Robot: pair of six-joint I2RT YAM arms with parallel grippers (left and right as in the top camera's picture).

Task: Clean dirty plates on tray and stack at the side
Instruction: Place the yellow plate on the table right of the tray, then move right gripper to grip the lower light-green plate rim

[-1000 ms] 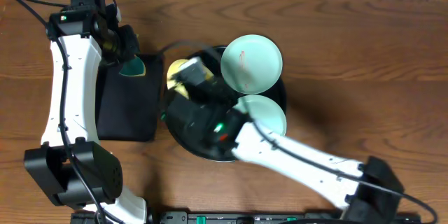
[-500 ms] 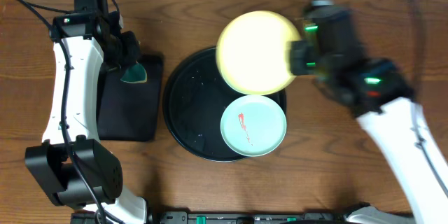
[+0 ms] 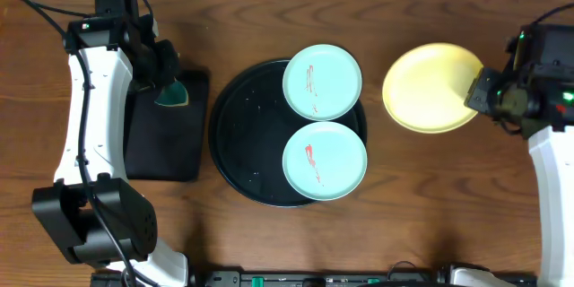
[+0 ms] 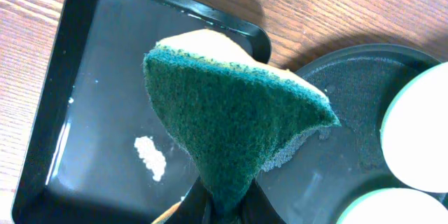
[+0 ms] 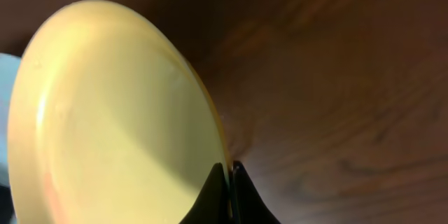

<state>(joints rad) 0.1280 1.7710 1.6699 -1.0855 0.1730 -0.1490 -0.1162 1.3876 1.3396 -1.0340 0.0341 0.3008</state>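
Observation:
Two light aqua plates (image 3: 322, 81) (image 3: 325, 160), each with a thin red smear, lie on the right half of the round black tray (image 3: 238, 134). The pale yellow plate (image 3: 430, 88) (image 5: 105, 112) is over the bare wood to the tray's right, tilted, its right rim pinched by my right gripper (image 3: 478, 92) (image 5: 229, 169), which is shut on it. My left gripper (image 3: 164, 85) (image 4: 225, 206) is shut on a green-and-yellow sponge (image 4: 231, 108) held above the small rectangular tray (image 3: 161, 134).
The rectangular black tray (image 4: 77, 112) holds a thin film of water and a white fleck of foam (image 4: 150, 157). Dark wood tabletop (image 3: 448, 188) spreads to the right of the round tray and in front of it.
My right arm swept the yellow plate from over the round tray to the right, out over the bare wood. The left arm and its sponge stayed put.

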